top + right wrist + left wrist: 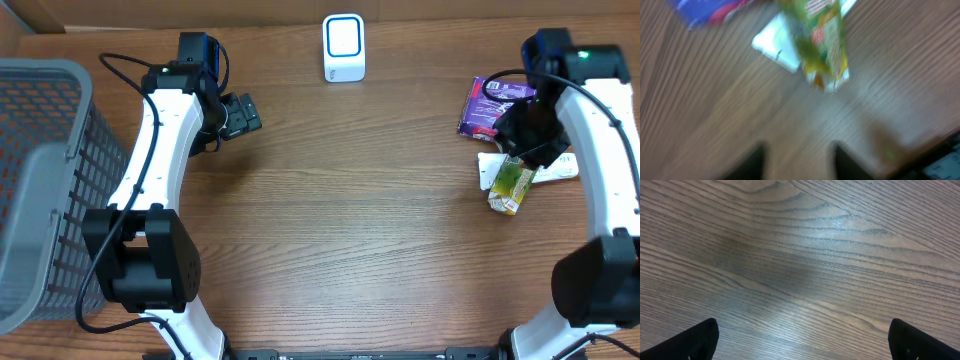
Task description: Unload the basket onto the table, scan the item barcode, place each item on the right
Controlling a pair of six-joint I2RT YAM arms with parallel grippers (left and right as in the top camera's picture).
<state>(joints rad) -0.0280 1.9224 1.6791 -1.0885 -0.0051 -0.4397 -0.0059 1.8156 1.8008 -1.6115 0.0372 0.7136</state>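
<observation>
The white barcode scanner [343, 47] with a blue ring stands at the back middle of the table. A green and yellow packet [512, 187] lies at the right, partly over a white flat item [548, 168]. In the blurred right wrist view the packet [822, 45] lies ahead of my right gripper [800, 162], which is open with only bare wood between its fingers. From overhead, the right gripper [525, 145] hovers just behind the packet. My left gripper [245, 112] is wide open over bare table [802, 340], left of the scanner.
A purple packet [490, 105] lies behind the green one, also visible in the right wrist view [705, 10] beside the white item [777, 47]. A grey mesh basket [40, 190] fills the left edge.
</observation>
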